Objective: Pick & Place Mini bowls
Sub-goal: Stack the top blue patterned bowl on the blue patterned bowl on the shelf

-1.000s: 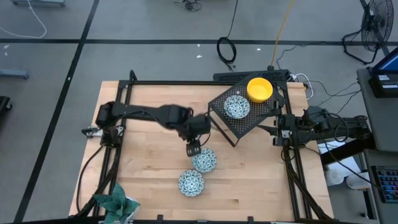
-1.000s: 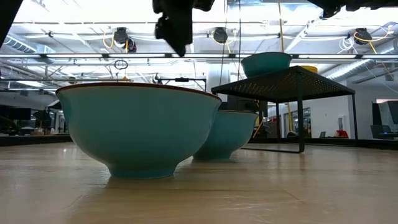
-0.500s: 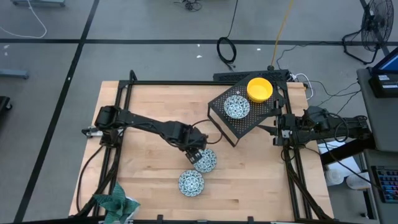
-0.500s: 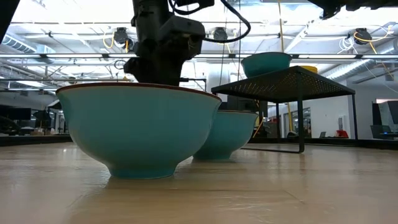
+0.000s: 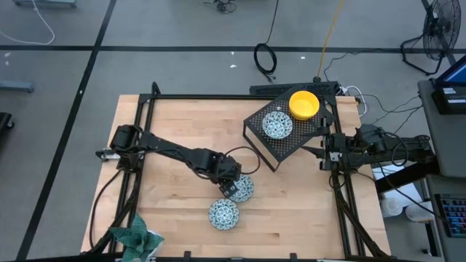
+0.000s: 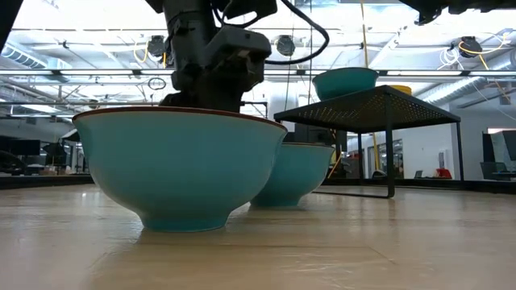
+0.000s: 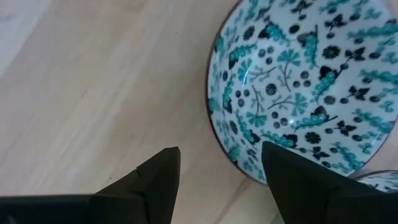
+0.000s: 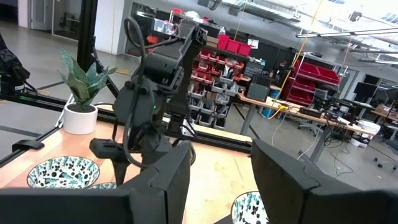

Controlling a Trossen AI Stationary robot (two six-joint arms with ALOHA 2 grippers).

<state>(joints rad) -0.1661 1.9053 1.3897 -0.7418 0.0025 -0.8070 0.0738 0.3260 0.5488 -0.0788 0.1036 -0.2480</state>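
You are looking at four mini bowls in all: three white ones with a dense teal pattern inside and one plain yellow one. Two patterned bowls are sitting on the pale wooden table (image 5: pixel 175 124), nearly touching: the near patterned bowl (image 5: pixel 223 214) toward the front edge, and the far patterned bowl (image 5: pixel 242 188) just behind it. The third patterned bowl (image 5: pixel 277 124) and the yellow bowl (image 5: pixel 304 103) are resting side by side on the black perforated metal stand (image 5: pixel 287 149), a flat square plate on thin legs.

From table height the bowls are showing smooth, glossy teal outsides with a thin dark rim and a small round foot.

Your left gripper (image 5: pixel 229 188) is hanging low over the far patterned bowl's rim. In the left wrist view its two dark, pointed fingers (image 7: pixel 152 180) are standing apart, one outside the rim over bare wood and the other over the bowl's edge, with nothing between them.

Your right gripper (image 5: pixel 325 149) is waiting at the table's right side beside the stand, its blunt dark fingers parted and holding nothing.

One potted green plant (image 5: pixel 135 236) is standing at the front left corner.
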